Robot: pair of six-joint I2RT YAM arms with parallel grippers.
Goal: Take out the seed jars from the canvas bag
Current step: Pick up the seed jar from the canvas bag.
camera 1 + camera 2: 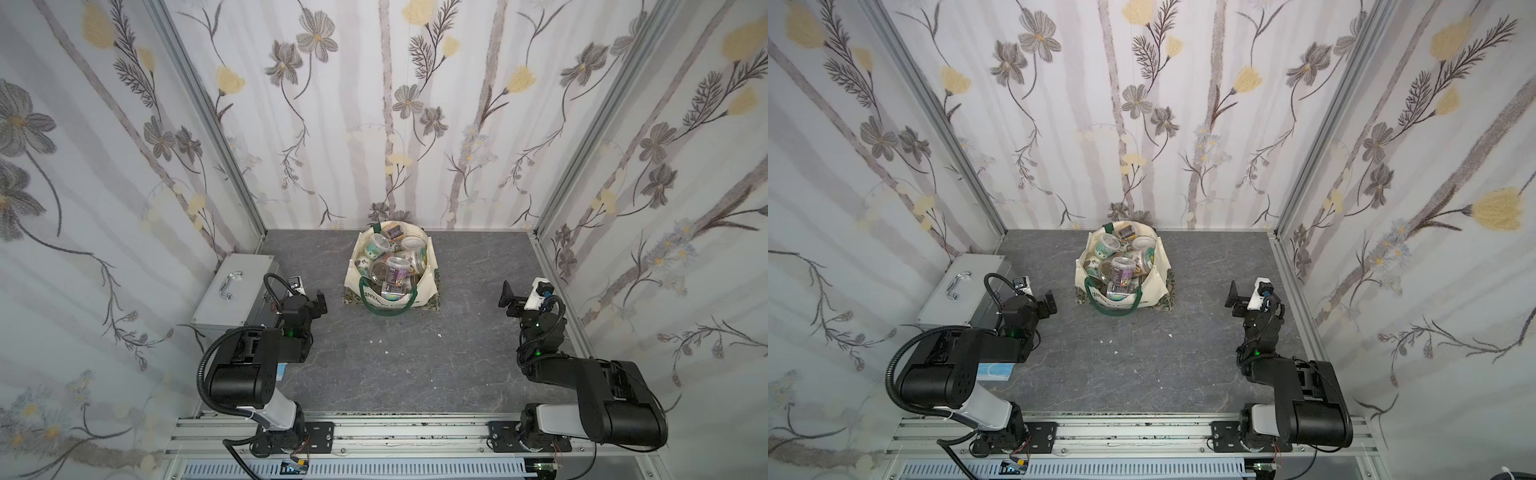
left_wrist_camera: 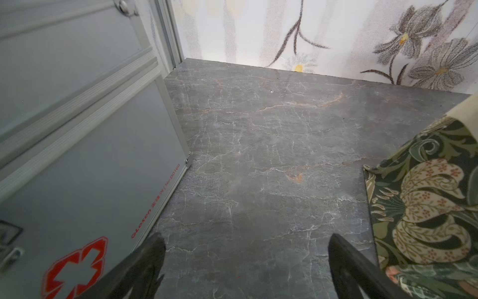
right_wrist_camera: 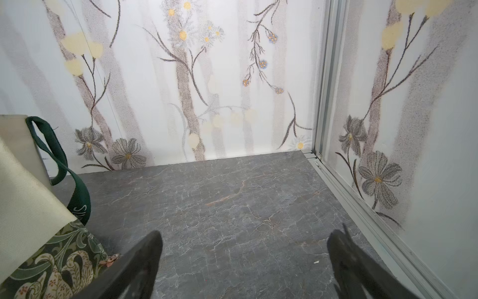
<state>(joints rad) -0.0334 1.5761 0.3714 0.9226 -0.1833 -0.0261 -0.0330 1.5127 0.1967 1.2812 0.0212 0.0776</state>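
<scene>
Top views both show the cream canvas bag with dark green handles and a dark floral base [image 1: 427, 270] [image 1: 1152, 282] standing upright on the dark grey marble-patterned counter [image 1: 395, 365], at the middle near the flowered back wall. It is between the two arms and apart from each. Small clear seed jars with colourful labels [image 1: 395, 268] [image 1: 1123, 268] lie heaped inside its open mouth, tipped at mixed angles. The black left arm [image 1: 249, 365] sits just beside a silver metal case with a handle [image 1: 237, 291]; its jaws stand spread wide over bare counter, gripping nothing. The black right arm [image 1: 615, 395] rests near the side wall, jaws likewise wide apart and empty
</scene>
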